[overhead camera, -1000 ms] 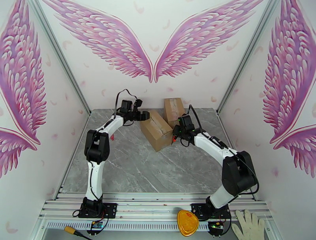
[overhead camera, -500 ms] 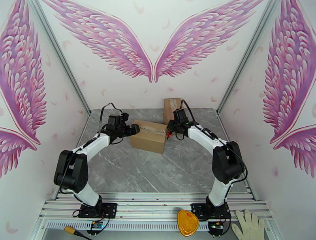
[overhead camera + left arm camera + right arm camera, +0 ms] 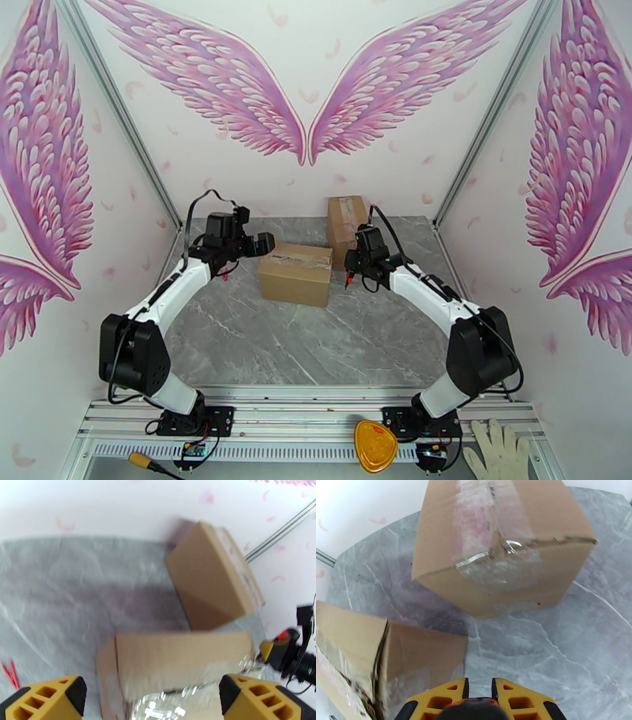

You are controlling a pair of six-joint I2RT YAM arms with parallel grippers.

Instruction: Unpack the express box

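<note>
Since a second ago the box has swung from a diagonal to lie square, and the left arm has drawn back toward the left edge with its fingers spread wider; the right arm has barely shifted.

The left gripper hangs at the box's far left corner. In the left wrist view its fingers stand wide apart at the bottom corners of the frame, with nothing gripped between them. Whether either finger touches the cardboard cannot be told from any view.

The right gripper sits just off the box's right end. In the right wrist view its fingers are almost together, clamped on a small dark tool with an orange-red rim. From above, the tool's red tip points down at the worktop, beside the box's right end but apart from it.

The left wrist view is blurred by motion. The box reads there as a soft brown slab with glare from clear tape along its lower edge, and its near part is cut off by the frame. In the right wrist view only the box's right end shows, cut off at the lower left, with a ragged seam. Most of the tool is cut off at the bottom of the frame, so its kind is unclear.

The box rests flat at mid-worktop, nearer the back edge, with its long axis running left to right, parallel to the near edge. The far box stands at the back edge behind its right end, turned the other way, with its long axis pointing to the back wall.
</note>
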